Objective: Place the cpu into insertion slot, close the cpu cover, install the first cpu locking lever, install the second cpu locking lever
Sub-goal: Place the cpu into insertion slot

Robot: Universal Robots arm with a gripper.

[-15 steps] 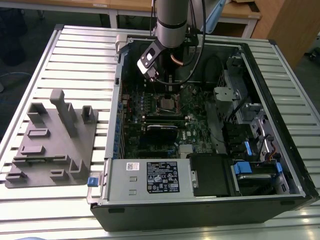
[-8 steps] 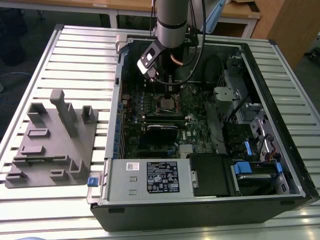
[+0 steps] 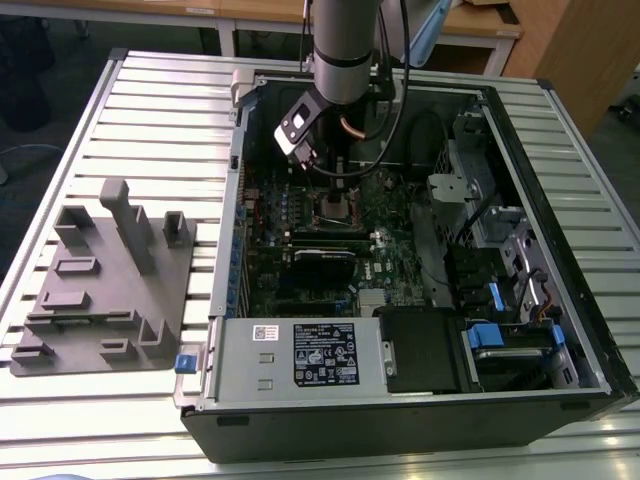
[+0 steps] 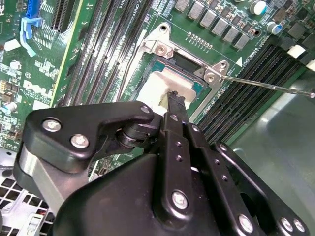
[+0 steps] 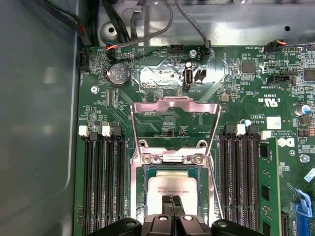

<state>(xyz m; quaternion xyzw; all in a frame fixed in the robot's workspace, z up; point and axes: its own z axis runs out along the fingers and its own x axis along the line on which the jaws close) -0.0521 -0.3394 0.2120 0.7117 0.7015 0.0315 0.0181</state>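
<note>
One cpu (image 5: 172, 183) flat in one insertion slot (image 5: 137, 187), edges parallel to the memory slots (image 5: 101, 182), one cpu cover (image 5: 174, 102) swung open, end effector (image 5: 171, 199) closed together, tip on cpu

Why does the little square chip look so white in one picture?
In the second wrist view, light glares off the cpu, washing it pale; in the first wrist view it looks duller grey; in the exterior view the slatted table gleams while the computer case is shadowy inside.

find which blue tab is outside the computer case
The blue tab beside the grey fixture, on the exterior view's left; the other blue tabs sit inside the case.
</note>
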